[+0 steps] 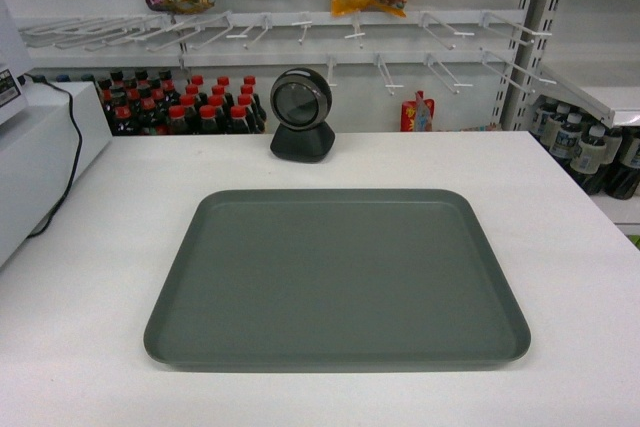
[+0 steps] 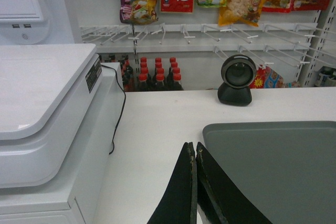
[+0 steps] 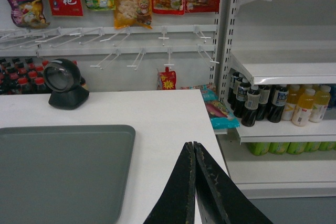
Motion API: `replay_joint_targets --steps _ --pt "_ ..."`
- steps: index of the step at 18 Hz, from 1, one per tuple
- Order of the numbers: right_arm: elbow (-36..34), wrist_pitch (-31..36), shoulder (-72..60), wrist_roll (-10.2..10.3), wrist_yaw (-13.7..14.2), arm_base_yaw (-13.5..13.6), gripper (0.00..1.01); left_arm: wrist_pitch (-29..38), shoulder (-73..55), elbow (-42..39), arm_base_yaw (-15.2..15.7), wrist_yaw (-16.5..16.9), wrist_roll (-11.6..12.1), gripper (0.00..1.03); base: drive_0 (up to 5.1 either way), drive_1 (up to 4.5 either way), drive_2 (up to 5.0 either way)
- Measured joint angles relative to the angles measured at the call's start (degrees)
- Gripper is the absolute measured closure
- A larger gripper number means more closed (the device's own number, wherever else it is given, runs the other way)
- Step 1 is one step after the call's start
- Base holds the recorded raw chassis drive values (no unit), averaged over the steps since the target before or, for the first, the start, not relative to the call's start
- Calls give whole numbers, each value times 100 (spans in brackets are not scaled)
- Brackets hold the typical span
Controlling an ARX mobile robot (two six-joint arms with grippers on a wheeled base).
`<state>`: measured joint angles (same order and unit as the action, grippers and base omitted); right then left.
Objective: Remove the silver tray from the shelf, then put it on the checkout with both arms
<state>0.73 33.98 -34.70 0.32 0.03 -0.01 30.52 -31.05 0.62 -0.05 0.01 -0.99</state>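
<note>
The checkout (image 1: 90, 347) is backed by snack racks; the silver tray (image 1: 337, 277) lies flat at its middle, near the scanner (image 1: 301, 115); the left gripper (image 2: 195, 153) and right gripper (image 3: 193, 150) are seen closed together, empty, beside its edges.

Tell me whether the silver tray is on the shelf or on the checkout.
On the checkout. The silver tray lies flat on the white checkout in front of the scanner, with neither pincer touching it.

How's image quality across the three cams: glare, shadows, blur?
Head view: even light, only a thin shadow under the silver tray, matte with no glare; hanging snack packets look soft. Left wrist view: left gripper sharp and dark, faint sheen on the register. Right wrist view: right gripper crisp; a bright highlight along the shelf edge.
</note>
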Motion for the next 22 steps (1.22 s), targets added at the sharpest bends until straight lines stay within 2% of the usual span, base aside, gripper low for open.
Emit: replay_joint_targets --steps 9,14,21,22 --pt "-2 -614 671 0 0 0 99 -544 577 0 0 -2 0 102 0 0 0" --pt "-2 -1493 1565 0 2 0 99 -1331 1388 0 0 -2 0 102 0 0 0" --pt "-2 -2297 2371 0 2 0 99 -2055 2118 0 0 -2 0 102 0 0 0" --pt "0 -2997 2852 2 2 0 99 -3027 3056 0 0 2 0 102 0 0 0"
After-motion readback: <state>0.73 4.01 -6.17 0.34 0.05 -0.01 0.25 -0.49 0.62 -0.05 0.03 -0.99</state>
